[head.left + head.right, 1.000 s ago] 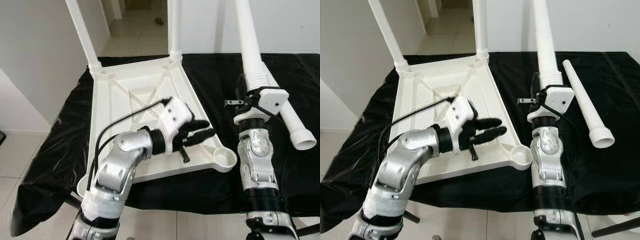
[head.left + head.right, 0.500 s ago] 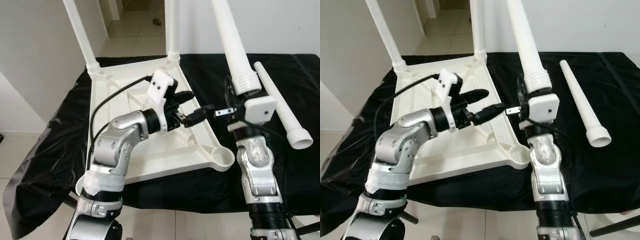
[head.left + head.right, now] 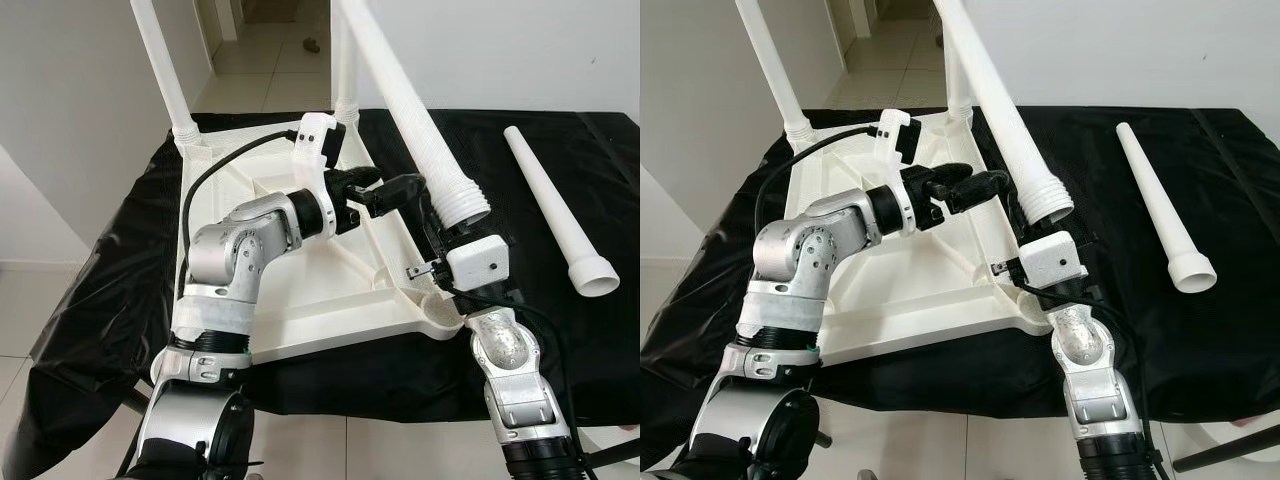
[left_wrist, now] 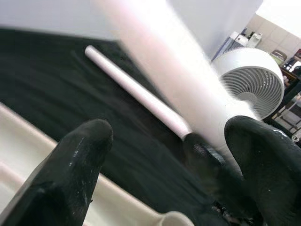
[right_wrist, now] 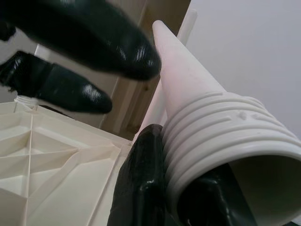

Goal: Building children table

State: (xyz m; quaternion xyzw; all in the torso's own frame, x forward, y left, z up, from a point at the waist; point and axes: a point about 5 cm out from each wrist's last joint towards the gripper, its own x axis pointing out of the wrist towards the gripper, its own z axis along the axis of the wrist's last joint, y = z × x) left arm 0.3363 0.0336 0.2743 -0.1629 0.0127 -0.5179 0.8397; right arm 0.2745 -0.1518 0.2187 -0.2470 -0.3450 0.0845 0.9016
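Ribbed white leg point(image 3: 420, 130) now tilted leftward

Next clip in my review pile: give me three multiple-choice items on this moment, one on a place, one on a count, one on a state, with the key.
1. Where does the loose table leg lie?
A. On the black cloth, on the robot's right
B. Inside the upturned tabletop
C. On the tiled floor

2. How many legs already stand screwed into the upturned tabletop?
A. None
B. Two
C. Four

3. What is the right gripper doing?
A. Hanging idle
B. Pressing on the cloth
C. Holding a leg by its threaded end

Key:
1 A, the loose leg rests on the black cloth beside the tabletop.
2 B, two legs rise from the far corners.
3 C, the right wrist view shows its fingers around the ridged end of the held leg, which tilts away to the left; the left gripper reaches toward it, fingers apart.
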